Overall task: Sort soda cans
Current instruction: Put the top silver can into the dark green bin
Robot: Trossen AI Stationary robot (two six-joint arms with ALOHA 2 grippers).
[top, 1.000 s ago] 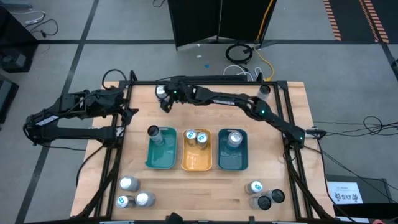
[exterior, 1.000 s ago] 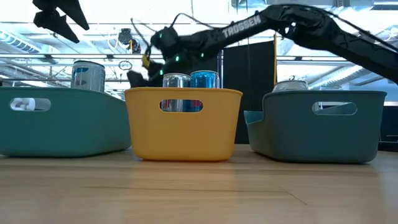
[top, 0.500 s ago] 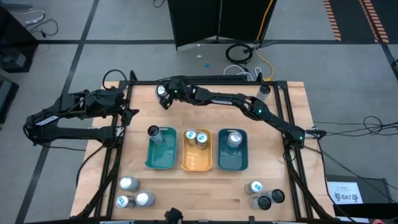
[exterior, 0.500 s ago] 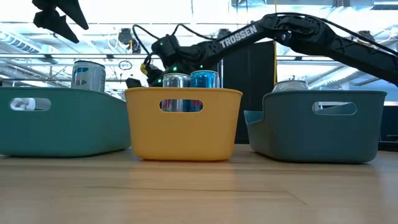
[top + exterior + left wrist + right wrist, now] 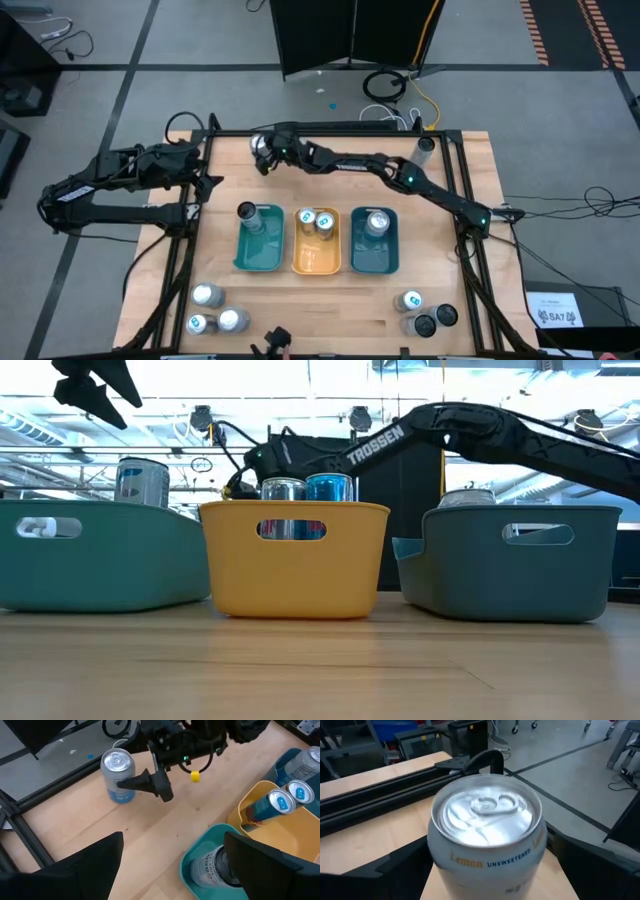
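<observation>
Right claw (image 5: pixel 262 156) now slid further around lemon can (image 5: pixel 261 146) at counter's (image 5: pixel 330 300) far edge, spread wide, ungripped; clench next. Left claw (image 5: pixel 212 180) parked, unclenched, empty.

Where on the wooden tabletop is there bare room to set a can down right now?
Free: the wooden tabletop in front of the teal, orange and blue plastic trays, between the silver cans at front left and the mixed cans at front right. Crowded: the far left corner, where the right gripper, jaws open, straddles a silver can.
</observation>
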